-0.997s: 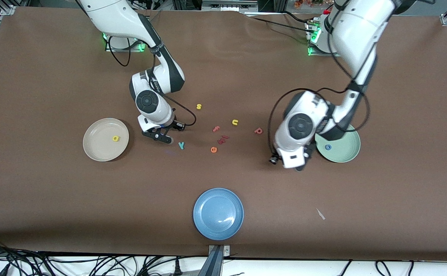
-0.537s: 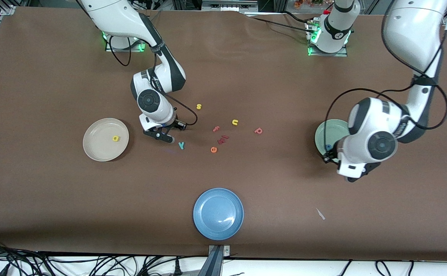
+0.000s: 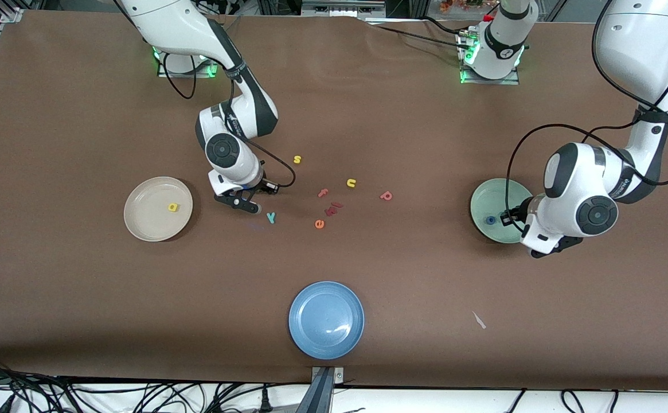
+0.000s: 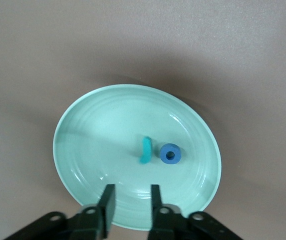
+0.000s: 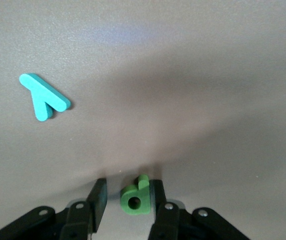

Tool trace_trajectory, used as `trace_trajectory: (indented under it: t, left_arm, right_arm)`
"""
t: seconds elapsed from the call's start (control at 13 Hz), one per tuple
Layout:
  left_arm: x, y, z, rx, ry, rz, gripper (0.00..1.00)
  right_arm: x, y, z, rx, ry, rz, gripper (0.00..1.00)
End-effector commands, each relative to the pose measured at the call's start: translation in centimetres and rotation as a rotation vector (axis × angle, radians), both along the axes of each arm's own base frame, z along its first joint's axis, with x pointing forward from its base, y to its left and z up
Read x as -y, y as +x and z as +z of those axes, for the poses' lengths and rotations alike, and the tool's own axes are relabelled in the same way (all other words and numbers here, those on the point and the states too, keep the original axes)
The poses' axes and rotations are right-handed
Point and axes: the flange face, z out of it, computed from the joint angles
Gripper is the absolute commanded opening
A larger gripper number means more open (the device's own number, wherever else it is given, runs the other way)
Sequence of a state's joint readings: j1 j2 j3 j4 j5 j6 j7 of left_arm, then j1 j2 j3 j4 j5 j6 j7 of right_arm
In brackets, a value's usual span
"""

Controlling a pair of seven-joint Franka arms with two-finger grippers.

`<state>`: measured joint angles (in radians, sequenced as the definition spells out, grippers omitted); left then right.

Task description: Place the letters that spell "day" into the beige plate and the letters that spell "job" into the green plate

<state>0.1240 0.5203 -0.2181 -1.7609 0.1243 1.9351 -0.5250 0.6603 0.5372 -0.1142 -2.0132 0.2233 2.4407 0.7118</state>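
Foam-light green "d" point(image 5: 136, 198) sits between the right tool's point(image 5: 128, 200) narrowing fingers; pinch its flat sides; left tool point(image 4: 129, 202) hangs part-open, empty, over the green plate point(image 4: 83, 145).

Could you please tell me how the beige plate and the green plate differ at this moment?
The beige plate lies toward the right arm's end of the table; the green plate lies toward the left arm's end. The beige plate holds one letter, the yellow "a"; the green plate holds two, the teal "j" and the blue "o". The left tool hangs over the green plate; no tool is over the beige one. Both are round and shallow.
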Motion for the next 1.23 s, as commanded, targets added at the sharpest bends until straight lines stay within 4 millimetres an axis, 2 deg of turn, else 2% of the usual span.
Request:
trace_trajectory:
  t: [0.0, 0.08, 0.23, 0.38, 0.54, 0.69, 0.84, 0.92, 1.15]
  left_arm:
    - [-0.1, 0.1, 1.6, 0.029, 0.008, -0.019, 1.0]
    - [0.9, 0.5, 2.4, 0.044, 0.01, -0.017, 1.0]
    - [5.1, 0.5, 3.4, 0.063, -0.002, 0.048, 1.0]
    - [10.3, 0.3, 4.7, 0.088, -0.014, 0.093, 1.0]
    - [15.1, -0.4, 4.8, 0.098, -0.011, 0.097, 1.0]
    - [20.1, -2.0, 2.1, 0.061, 0.014, 0.116, 1.0]
    - [24.3, -2.6, 0.4, 0.103, 0.003, 0.175, 0.98]
    - [26.6, -3.4, -1.1, 0.118, 0.005, 0.217, 0.98]
    - [29.8, -4.7, -3.1, 0.135, -0.006, 0.28, 0.9]
  right_arm:
    - [0.0, -0.9, 0.3, -0.009, 0.006, -0.018, 0.38]
    - [-0.1, -1.0, 0.4, -0.008, 0.008, -0.017, 0.34]
    - [0.0, -0.9, 0.3, -0.009, 0.006, -0.018, 0.31]
    - [0.0, -0.9, 0.3, -0.009, 0.006, -0.018, 0.23]
    - [-0.1, -0.9, 0.4, -0.008, 0.007, -0.018, 0.16]
    - [-0.3, -0.5, 0.8, 0.002, 0.012, -0.033, 0.16]
    - [-0.5, 0.3, 2.4, -0.016, 0.01, -0.029, 0.14]
    - [-0.1, 0.9, 3.2, -0.024, 0.001, -0.024, 0.13]
    - [3.4, 2.7, 5.2, -0.045, -0.011, 0.069, 0.13]
